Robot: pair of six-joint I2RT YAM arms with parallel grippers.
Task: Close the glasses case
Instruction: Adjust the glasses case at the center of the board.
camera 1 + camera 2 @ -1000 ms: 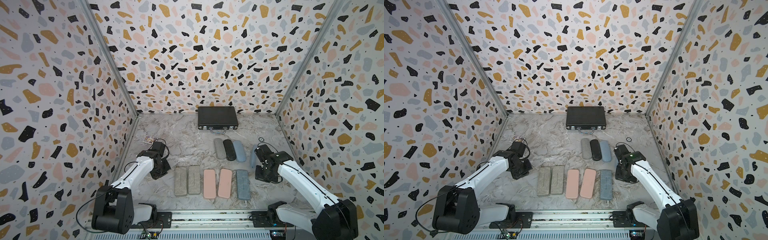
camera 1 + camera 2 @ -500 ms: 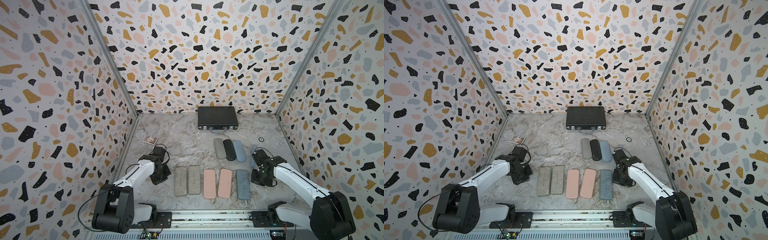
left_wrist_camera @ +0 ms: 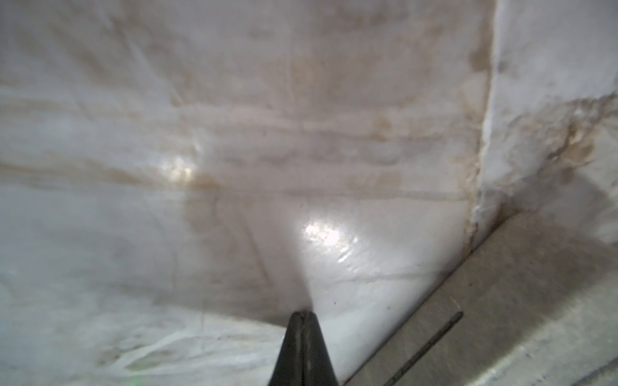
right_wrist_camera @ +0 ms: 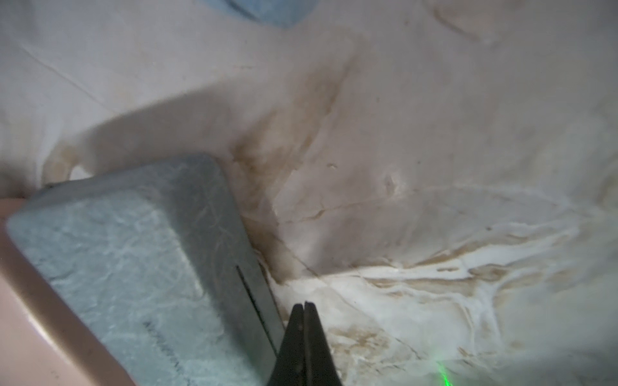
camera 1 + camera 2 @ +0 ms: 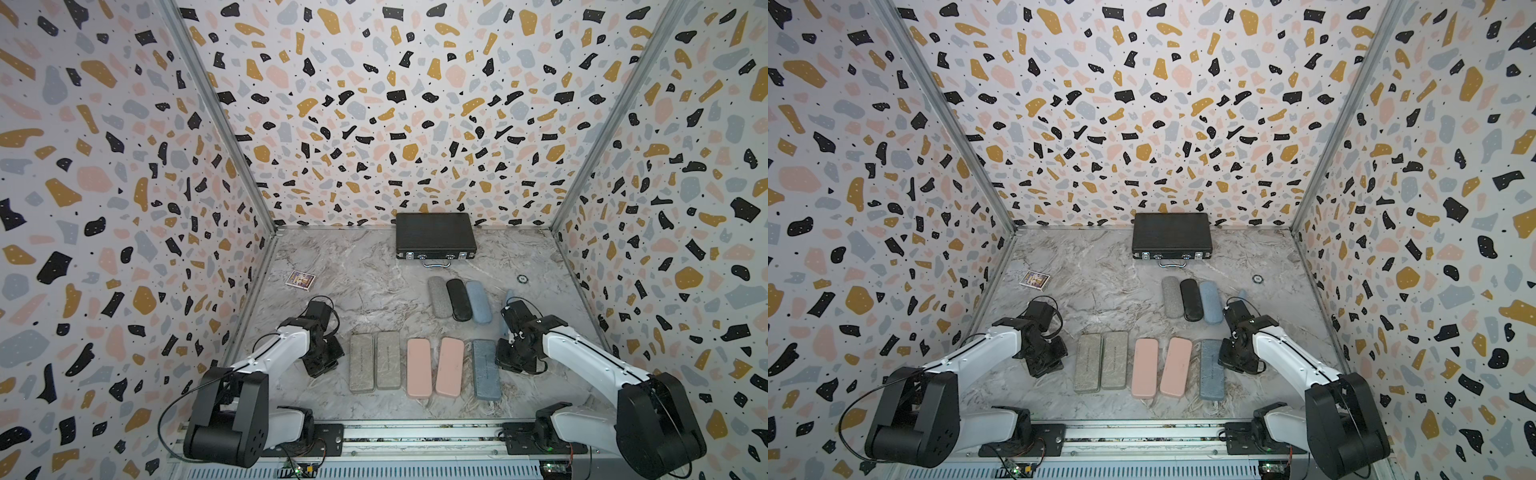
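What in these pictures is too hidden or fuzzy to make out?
- Blue thing in both top views: mostly hidden behind the right arm.
- Small card in a top view: print too small to read.
- Small ring in a top view: too small to identify.
- Lettering on the blue-grey case, right wrist view: blurred.

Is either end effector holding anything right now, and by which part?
Nothing is held. The left end effector and right end effector are both shut with nothing between them; the right one is next to the blue case.
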